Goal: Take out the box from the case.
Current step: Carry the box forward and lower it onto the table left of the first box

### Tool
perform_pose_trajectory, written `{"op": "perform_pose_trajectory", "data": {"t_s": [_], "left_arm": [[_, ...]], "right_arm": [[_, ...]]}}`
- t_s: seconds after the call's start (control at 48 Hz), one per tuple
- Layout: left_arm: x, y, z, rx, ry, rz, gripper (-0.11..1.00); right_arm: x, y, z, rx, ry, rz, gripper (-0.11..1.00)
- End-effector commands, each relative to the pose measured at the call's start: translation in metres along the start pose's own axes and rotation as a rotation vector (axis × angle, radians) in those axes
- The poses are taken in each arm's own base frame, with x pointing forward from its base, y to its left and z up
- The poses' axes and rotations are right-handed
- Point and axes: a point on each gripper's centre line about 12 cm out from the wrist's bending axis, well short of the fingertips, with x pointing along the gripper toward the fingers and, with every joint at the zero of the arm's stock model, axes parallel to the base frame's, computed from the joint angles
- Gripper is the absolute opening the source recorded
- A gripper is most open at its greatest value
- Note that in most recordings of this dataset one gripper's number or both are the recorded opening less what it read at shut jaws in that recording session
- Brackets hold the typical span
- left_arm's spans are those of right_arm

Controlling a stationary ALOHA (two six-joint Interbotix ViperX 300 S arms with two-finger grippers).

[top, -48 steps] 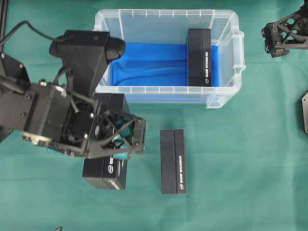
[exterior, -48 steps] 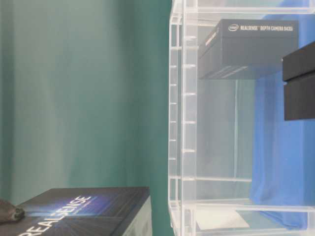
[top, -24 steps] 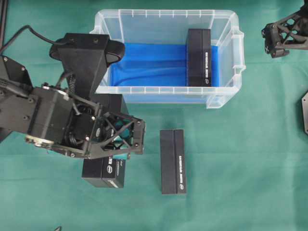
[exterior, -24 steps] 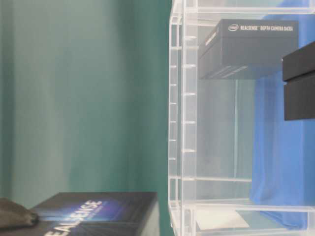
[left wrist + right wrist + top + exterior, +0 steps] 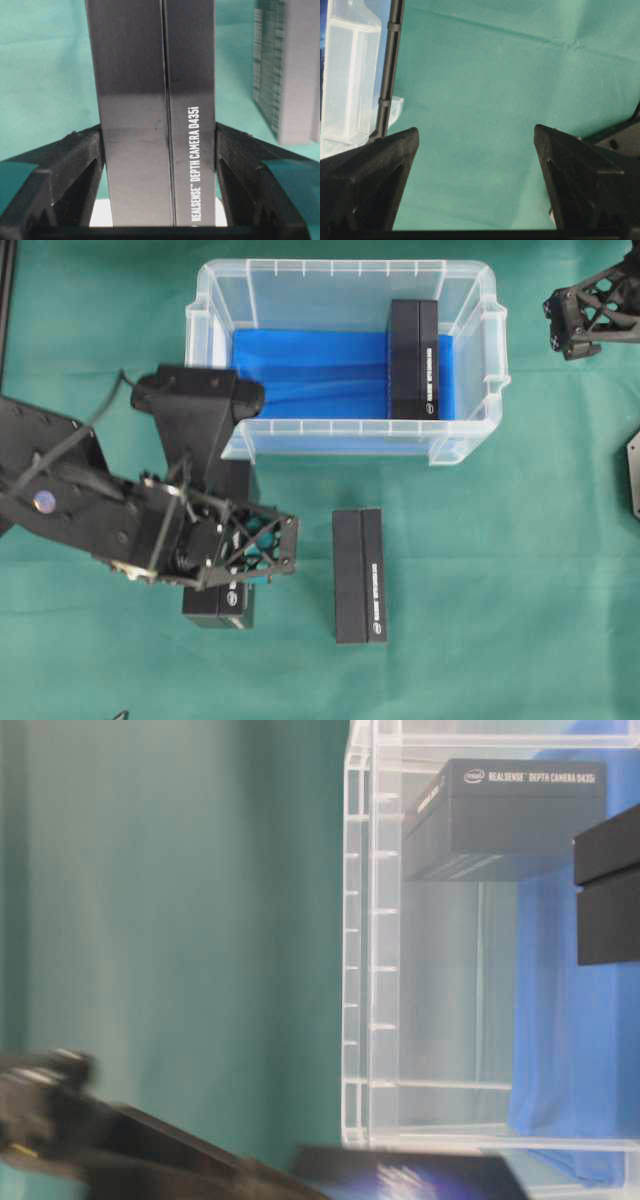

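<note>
Left wrist view: left end effector (image 5: 159, 150) clamps a black box (image 5: 156, 100) lettered "REALSENSE DEPTH CAMERA D435i".

Both arms are matte black. The left arm (image 5: 110, 510) has boxy motor housings, a round silver screw head, thin black cables and an open lattice gripper frame. Its fingers (image 5: 50, 190) carry teal tape patches. The right gripper (image 5: 590, 310) shows the same black lattice

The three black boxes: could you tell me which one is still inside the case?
The box standing at the right end of the case, on the blue cloth; the other two are outside it.
</note>
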Motion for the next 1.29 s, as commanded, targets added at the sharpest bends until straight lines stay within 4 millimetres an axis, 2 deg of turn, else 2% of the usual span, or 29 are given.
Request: {"op": "perform_pose_trajectory", "data": {"t_s": [0.0,0.146,0.438,0.646,0.813,1.271], "left_arm": [[-0.011,0.011,-0.003,-0.004,0.011,-0.056,0.61],[0.016,0.020,-0.009,-0.009,0.011,-0.054,0.61],[0.067,0.017,-0.014,0.010,0.006,-0.084,0.61],[0.093,0.016,-0.017,0.018,0.000,-0.059,0.61],[0.101,0.014,-0.017,0.017,-0.001,-0.056,0.61],[0.102,0.010,-0.020,0.012,0.035,-0.121,0.61]], "right_arm": [[-0.008,0.002,0.002,0.003,-0.013,0.024,0.90],[-0.007,0.001,0.001,0.002,-0.013,0.023,0.90],[-0.007,0.001,0.001,0.002,-0.010,0.017,0.90],[-0.007,0.000,0.001,0.004,-0.006,0.008,0.90],[-0.007,0.000,0.001,0.004,-0.006,0.008,0.90],[-0.008,0.000,0.001,0.004,-0.006,0.009,0.90]]}}
